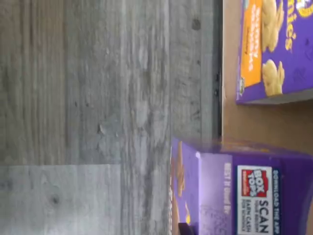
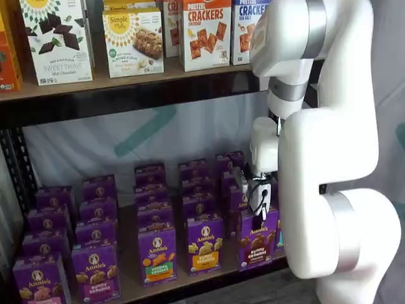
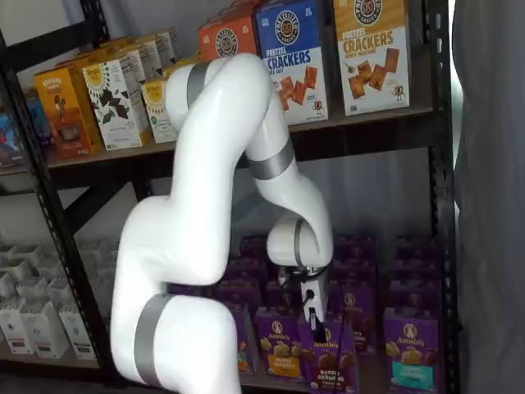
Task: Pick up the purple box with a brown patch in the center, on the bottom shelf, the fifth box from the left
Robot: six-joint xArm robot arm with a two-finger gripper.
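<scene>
Glossy purple box [image 2: 258, 239], matt fibreboard bottom shelf [image 2: 209, 277]

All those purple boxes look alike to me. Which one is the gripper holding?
The purple box with dark brown bunny cookies and a brown bottom band, in the front row. The gripper holds it by its top; neighbouring front boxes show yellow or orange crackers.

The bottom shelf [image 2: 130, 288], a light brown deck, carried rows of purple cartons, the purple box [image 2: 257, 239] held in the gripper at its front edge.
</scene>
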